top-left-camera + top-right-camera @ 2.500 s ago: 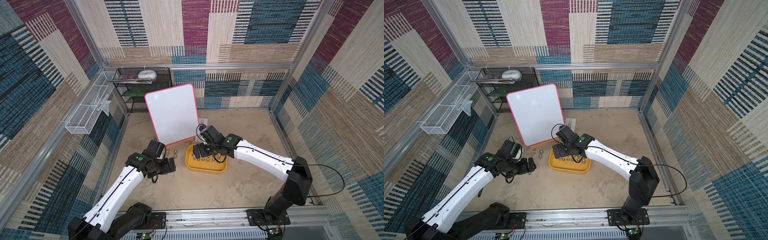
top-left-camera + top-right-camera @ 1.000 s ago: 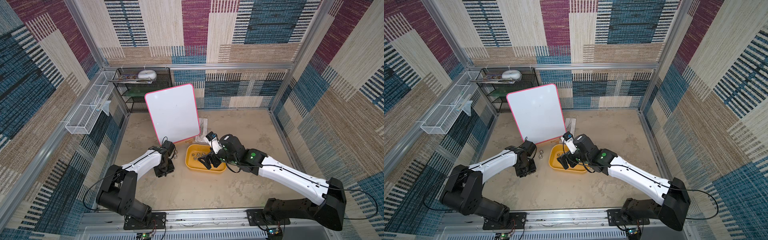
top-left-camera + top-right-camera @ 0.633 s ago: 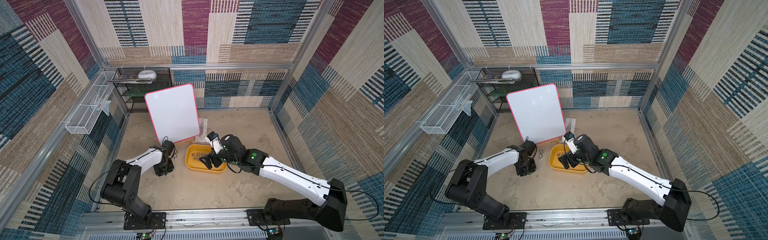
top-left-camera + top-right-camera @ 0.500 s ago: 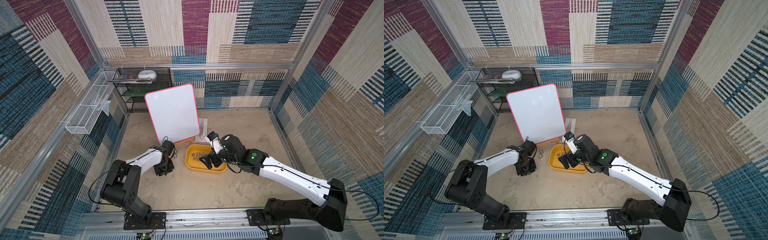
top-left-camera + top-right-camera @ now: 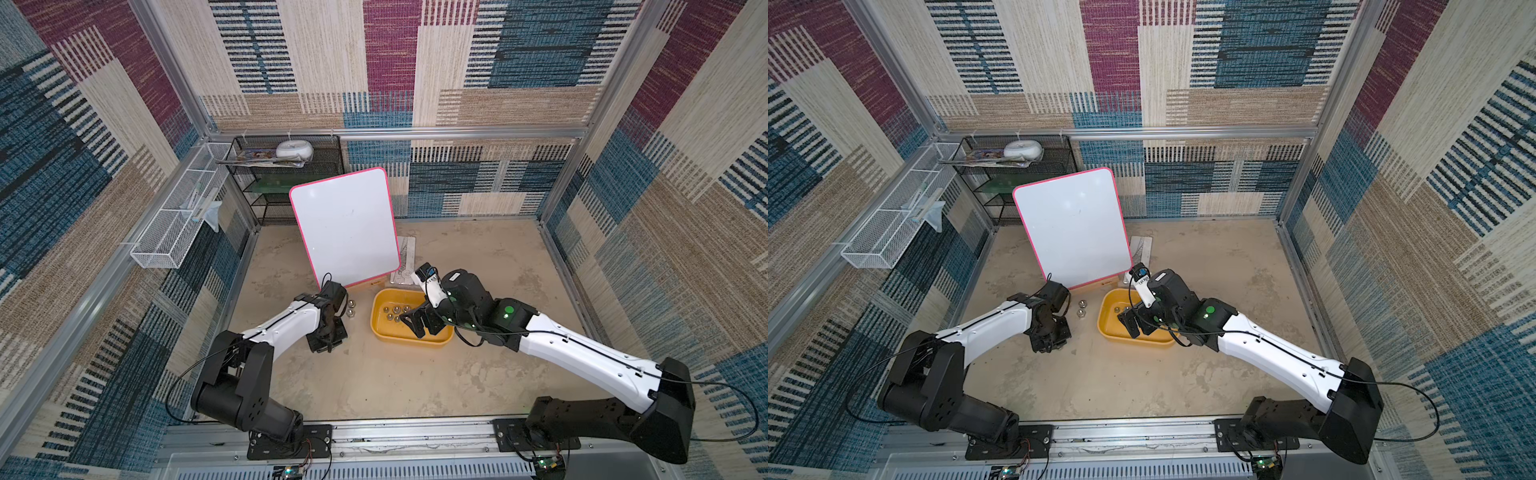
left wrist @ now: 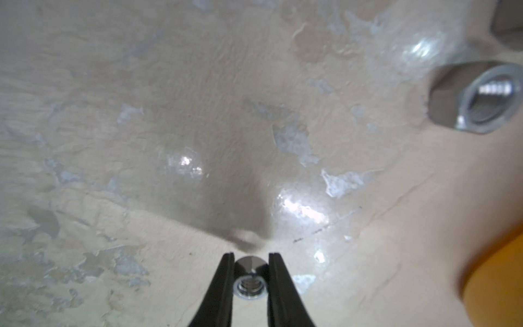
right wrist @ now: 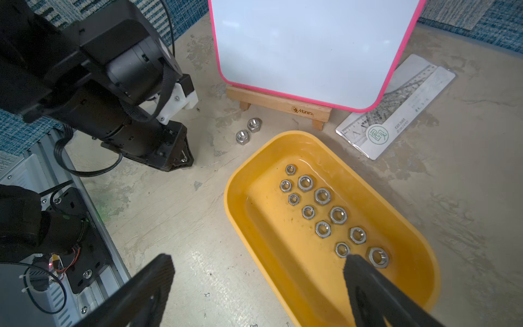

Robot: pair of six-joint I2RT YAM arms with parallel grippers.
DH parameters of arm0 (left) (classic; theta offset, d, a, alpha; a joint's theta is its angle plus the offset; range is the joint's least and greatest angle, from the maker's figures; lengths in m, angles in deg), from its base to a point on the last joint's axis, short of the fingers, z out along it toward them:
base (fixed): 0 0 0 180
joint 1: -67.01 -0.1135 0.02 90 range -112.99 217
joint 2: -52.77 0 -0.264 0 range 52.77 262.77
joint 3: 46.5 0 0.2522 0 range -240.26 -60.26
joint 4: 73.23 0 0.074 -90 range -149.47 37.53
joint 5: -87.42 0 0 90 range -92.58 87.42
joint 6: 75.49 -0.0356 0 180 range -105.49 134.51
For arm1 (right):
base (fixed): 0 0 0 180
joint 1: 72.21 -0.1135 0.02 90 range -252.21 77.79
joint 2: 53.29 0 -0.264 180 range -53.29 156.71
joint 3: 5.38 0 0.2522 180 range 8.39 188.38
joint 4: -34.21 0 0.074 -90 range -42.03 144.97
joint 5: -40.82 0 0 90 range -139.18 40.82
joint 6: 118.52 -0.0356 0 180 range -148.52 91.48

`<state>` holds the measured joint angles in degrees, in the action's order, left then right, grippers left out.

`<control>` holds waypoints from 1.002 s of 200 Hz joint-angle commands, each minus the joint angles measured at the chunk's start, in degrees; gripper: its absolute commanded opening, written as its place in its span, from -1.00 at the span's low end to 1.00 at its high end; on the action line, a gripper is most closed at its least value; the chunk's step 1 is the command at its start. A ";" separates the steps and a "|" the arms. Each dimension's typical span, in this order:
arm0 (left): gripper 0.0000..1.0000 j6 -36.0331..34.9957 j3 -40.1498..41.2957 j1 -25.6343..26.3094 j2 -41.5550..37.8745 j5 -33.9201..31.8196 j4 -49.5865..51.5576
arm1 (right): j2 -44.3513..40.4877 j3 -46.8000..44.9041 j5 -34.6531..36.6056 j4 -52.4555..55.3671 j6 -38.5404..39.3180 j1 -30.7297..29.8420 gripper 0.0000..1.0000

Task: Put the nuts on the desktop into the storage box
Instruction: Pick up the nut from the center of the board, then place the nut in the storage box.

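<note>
In both top views the storage box (image 5: 409, 340) sits on the desktop (image 5: 374, 382) just below the centre of the frame, in front of the whiteboard (image 5: 345, 228). The left gripper (image 5: 326, 340) points down at the desktop left of the box and apart from it. Its jaws are hidden under the wrist here. Two loose nuts (image 5: 350, 308) lie above it in the frame, off the box's upper left corner. The right gripper (image 5: 419, 323) hangs over the right half of the box with its jaws spread. The second top view shows the same layout: left gripper (image 5: 1050, 338), loose nuts (image 5: 1080, 307), storage box (image 5: 1130, 338), right gripper (image 5: 1133, 323).

In the left wrist view, the left gripper (image 6: 251, 256) stands narrow. Its black fingers (image 6: 223, 283) pinch a small nut (image 6: 250, 286) between their tips, with the hole facing the camera. The nut is down at the desktop (image 6: 169, 113), possibly still resting on it, but the view is too close to tell. One of the loose nuts (image 6: 478, 102) lies well apart, near a blurred orange edge of the storage box (image 6: 498, 277).

In the right wrist view, the right gripper (image 7: 257, 258) is wide open. One finger is over the bare desktop (image 7: 184, 226) and the other over the storage box (image 7: 232, 198). Eleven nuts (image 7: 323, 228) lie flat inside the box, and the nearest is just beside that fingertip (image 7: 356, 266). The two loose nuts (image 7: 248, 131) sit outside the box, by the whiteboard's (image 7: 311, 51) wooden stand (image 7: 280, 106).
</note>
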<state>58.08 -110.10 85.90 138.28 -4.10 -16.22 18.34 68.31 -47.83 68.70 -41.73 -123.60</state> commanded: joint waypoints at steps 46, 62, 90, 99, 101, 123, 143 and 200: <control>-0.57 2.95 -11.31 6.86 -2.84 1.22 8.73 | -3.17 -3.49 4.05 -0.51 -1.81 0.56 0.99; -0.57 3.30 -14.70 8.99 -1.40 1.43 9.30 | -4.88 -4.99 4.62 -0.48 -2.31 1.20 0.98; -0.57 4.10 -20.41 13.05 1.88 1.75 9.50 | -7.90 -7.32 5.57 -0.37 -3.21 3.33 0.99; -0.57 4.18 -22.11 14.37 3.34 1.72 9.56 | -8.79 -7.91 5.80 -0.25 -3.56 4.25 0.99; -0.57 4.16 -22.55 14.62 3.74 1.77 9.51 | -8.99 -8.07 5.78 -0.25 -3.57 4.45 0.99; -0.57 3.79 -26.24 17.34 8.04 1.68 9.56 | -11.17 -9.55 5.90 -0.07 -4.12 6.58 0.99; -0.57 3.66 -28.38 19.06 11.81 2.19 9.58 | -12.45 -10.73 4.86 -0.02 -4.37 8.27 0.99; -0.58 1.19 -33.30 20.66 21.47 1.42 9.66 | -13.10 -11.31 3.33 -0.04 -4.40 9.91 0.99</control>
<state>61.34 -141.38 106.62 156.68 -2.11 -7.50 5.29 57.07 -43.46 68.90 -45.77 -114.01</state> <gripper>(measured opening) 0.223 0.992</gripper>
